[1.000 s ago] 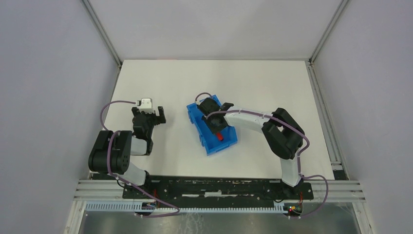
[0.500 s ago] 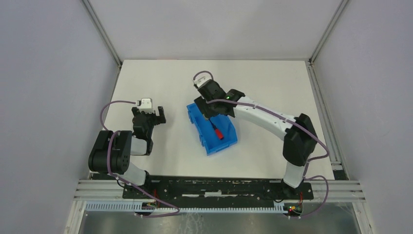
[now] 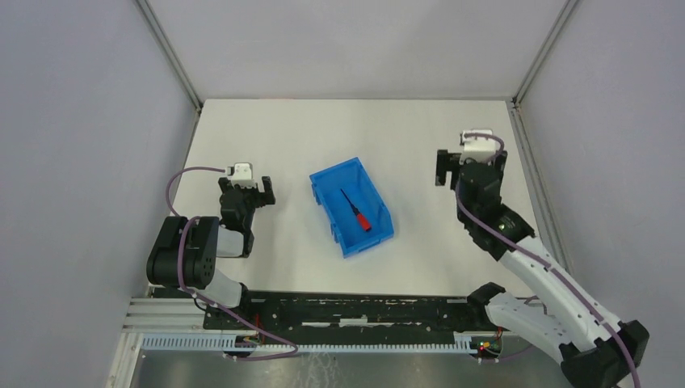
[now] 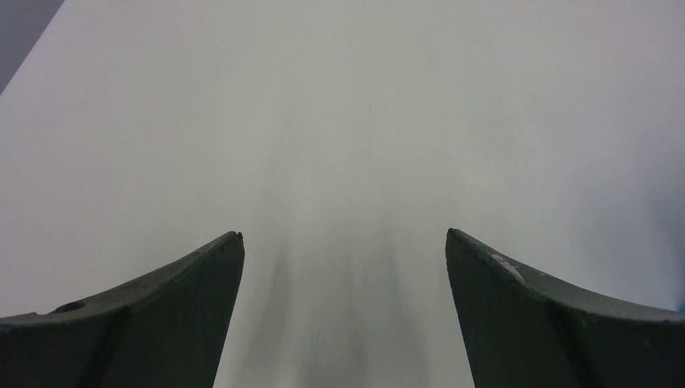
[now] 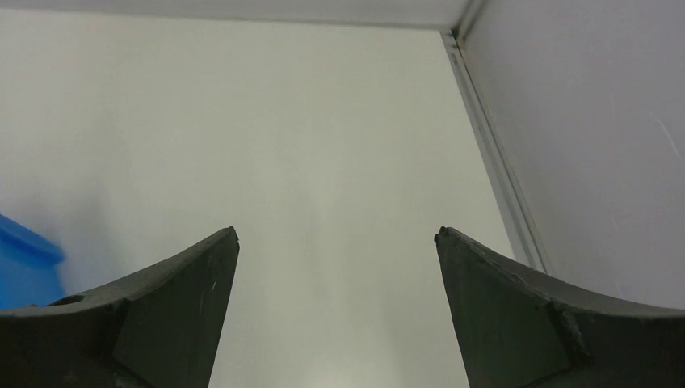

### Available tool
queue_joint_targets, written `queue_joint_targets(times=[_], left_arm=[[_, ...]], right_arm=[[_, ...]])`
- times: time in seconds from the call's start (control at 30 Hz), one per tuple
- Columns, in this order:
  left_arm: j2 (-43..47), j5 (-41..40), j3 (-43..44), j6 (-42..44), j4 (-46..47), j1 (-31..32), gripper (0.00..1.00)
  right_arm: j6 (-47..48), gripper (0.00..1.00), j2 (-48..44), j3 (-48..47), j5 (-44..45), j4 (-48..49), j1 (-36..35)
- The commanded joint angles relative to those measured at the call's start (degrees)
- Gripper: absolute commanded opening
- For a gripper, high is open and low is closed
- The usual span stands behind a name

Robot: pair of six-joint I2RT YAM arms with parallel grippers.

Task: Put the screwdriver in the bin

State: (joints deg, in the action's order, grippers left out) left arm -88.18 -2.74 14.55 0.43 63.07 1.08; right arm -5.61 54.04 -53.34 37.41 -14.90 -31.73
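Note:
The blue bin stands in the middle of the white table. The screwdriver, red handle and thin black shaft, lies flat inside it, handle towards the near right corner. My right gripper is off to the right of the bin, well away from it, open with nothing between its fingers. A corner of the bin shows at the left edge of the right wrist view. On the left side of the table my left gripper is open and empty over bare table.
A metal frame rail and the grey side wall run close by on the right of my right gripper. White walls enclose the table on the left, back and right.
My right gripper let go of the screwdriver inside the bin, opened wide, rose out and swung far to the right. The screwdriver stays in the bin. The left arm has not moved.

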Motion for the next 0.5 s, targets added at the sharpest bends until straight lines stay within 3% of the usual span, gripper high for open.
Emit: queue_joint_targets(times=[0.0, 0.3, 0.47], left_arm=[[0.6, -0.2, 0.2, -1.8, 2.2, 0.1, 1.00], [0.6, -0.2, 0.2, -1.8, 2.2, 0.1, 1.00], [0.7, -0.2, 0.2, -1.8, 2.2, 0.1, 1.00]], right_arm=[[2.5, 0.98, -6.6, 16.0, 11.5, 14.4, 2.0], [-4.6, 0.98, -5.8, 31.9, 14.3, 17.5, 3.5], [-4.6, 0.98, -5.0, 36.0, 12.1, 21.6, 3.5]])
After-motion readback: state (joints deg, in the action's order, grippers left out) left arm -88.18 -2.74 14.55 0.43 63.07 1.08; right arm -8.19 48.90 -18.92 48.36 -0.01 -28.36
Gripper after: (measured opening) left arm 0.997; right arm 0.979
